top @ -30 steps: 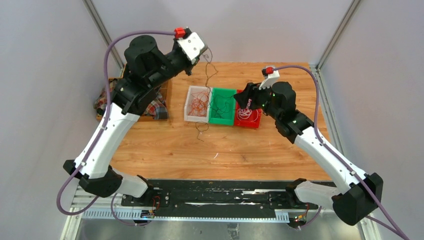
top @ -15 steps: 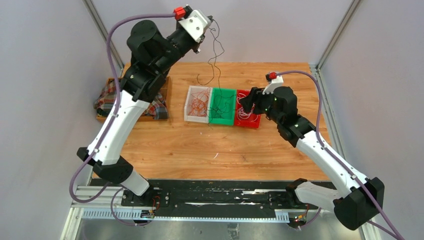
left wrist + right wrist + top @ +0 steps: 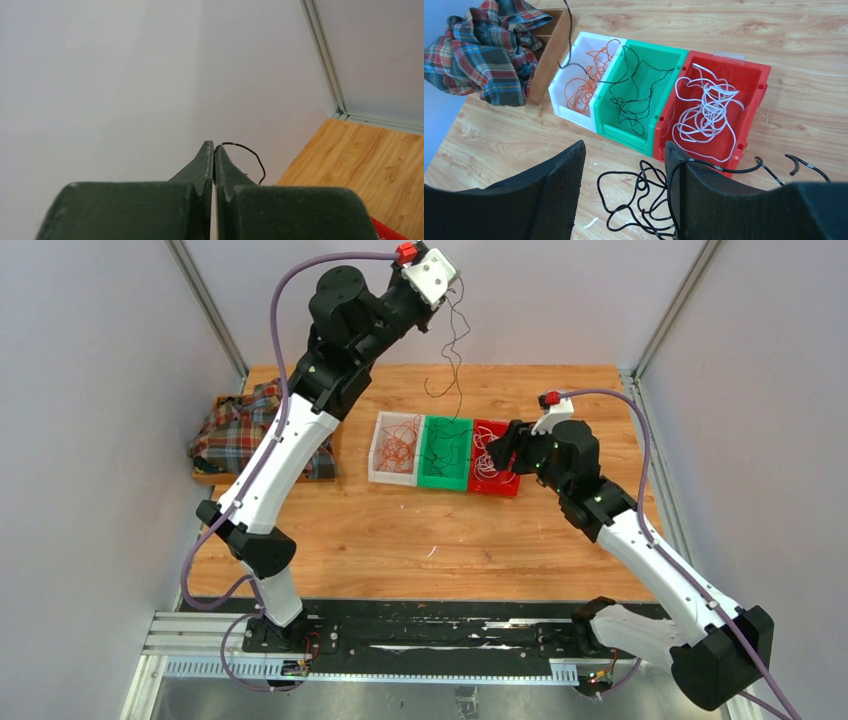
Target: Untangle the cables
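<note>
The left hand (image 3: 214, 150), clenched on a thin dark cable (image 3: 455, 350), holds it high. It looks light, limp and curly, best pinched near an end. The right hand (image 3: 624, 155) hangs released.

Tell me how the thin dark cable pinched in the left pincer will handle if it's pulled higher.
Likely floppy: the dark cable dangles in kinks below the shut left pincer. Probably very light, being so thin. It may snag, since more dark wires lie tangled in the green bin.
</note>
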### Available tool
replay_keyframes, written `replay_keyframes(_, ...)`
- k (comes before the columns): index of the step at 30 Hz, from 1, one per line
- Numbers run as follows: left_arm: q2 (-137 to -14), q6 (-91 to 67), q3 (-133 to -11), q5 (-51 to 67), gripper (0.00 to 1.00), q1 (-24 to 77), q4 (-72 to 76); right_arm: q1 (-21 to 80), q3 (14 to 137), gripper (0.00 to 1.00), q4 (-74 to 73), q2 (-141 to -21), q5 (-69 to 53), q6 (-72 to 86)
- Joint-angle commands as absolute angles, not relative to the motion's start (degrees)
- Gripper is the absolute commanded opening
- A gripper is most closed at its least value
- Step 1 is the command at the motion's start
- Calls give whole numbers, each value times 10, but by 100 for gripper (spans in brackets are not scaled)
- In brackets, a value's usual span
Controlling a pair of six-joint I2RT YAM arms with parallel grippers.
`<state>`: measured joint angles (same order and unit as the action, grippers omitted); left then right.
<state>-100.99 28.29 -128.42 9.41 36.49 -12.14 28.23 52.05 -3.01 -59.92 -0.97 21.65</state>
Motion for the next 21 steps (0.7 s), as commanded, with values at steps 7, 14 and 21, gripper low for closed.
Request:
replay_keyframes(7, -995, 305, -1173, 68, 0, 364, -58, 263, 496, 59, -39, -568, 11, 221)
replay_keyframes(14, -979, 318, -1059, 52, 0, 364, -78, 256, 487, 59, -42, -550, 16, 222)
replay_keyframes(21, -996, 351, -1021, 24, 0, 364, -101, 251, 482, 58, -49, -536, 21, 223)
